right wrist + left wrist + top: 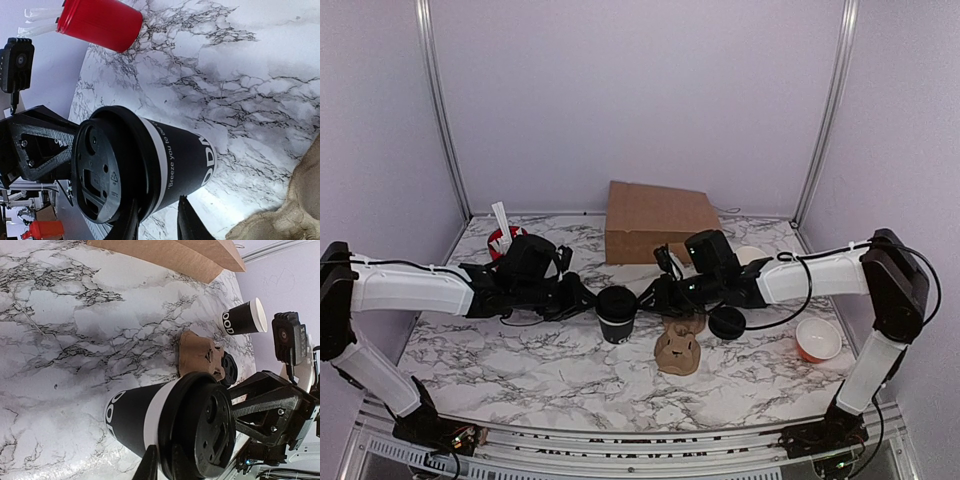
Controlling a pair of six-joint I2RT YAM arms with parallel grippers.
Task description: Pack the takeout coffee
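One lidded takeout coffee (616, 312) — red cup (100, 22) holds white sticks (42, 22)

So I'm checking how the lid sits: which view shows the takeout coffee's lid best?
Right wrist: the lid faces the camera nearly whole. Left wrist crops its lower edge; the top view shows only a small dark disc.

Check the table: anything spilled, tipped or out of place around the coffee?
No spill or tipped cup shows. The takeout coffee stands upright, lid on, between the left gripper and right gripper. One oddity: a loose black lid lies on the table beside the cardboard carrier, while a second cup stands uncovered.
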